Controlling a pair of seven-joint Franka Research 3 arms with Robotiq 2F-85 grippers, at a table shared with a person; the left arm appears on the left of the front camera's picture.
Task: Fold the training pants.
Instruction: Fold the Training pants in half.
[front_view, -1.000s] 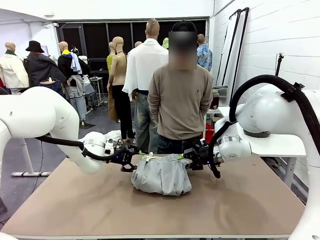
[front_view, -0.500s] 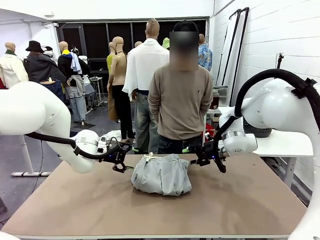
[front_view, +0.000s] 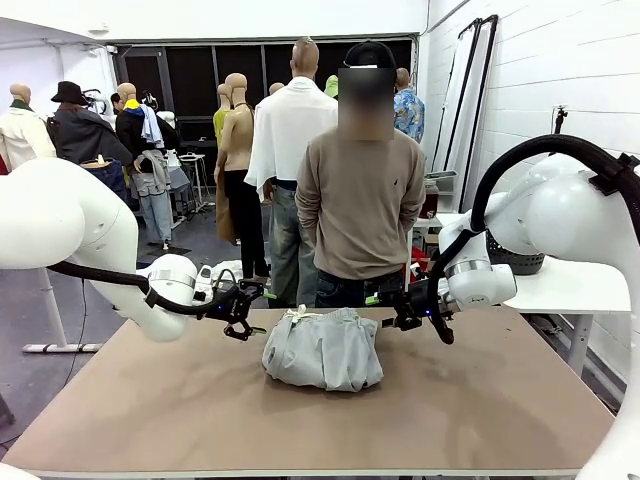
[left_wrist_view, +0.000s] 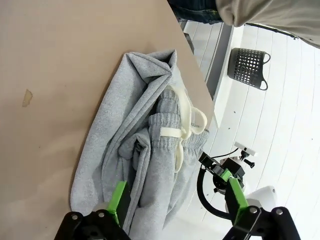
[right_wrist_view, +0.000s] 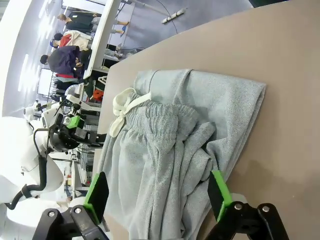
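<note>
Near the far edge of the table (front_view: 150, 420), the training pants (front_view: 322, 348) lie bundled, waistband toward the person (front_view: 360, 200). The left gripper (front_view: 243, 312) and right gripper (front_view: 392, 310) flank them, jaws apart, holding nothing. Bare tabletop spreads in front.

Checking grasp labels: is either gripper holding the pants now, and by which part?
Nothing is held. The left gripper and right gripper stand open beside the training pants.

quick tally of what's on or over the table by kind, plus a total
training pants: 1
white drawstring: 1
grippers, jaws open: 2, left gripper and right gripper
total: 4
</note>
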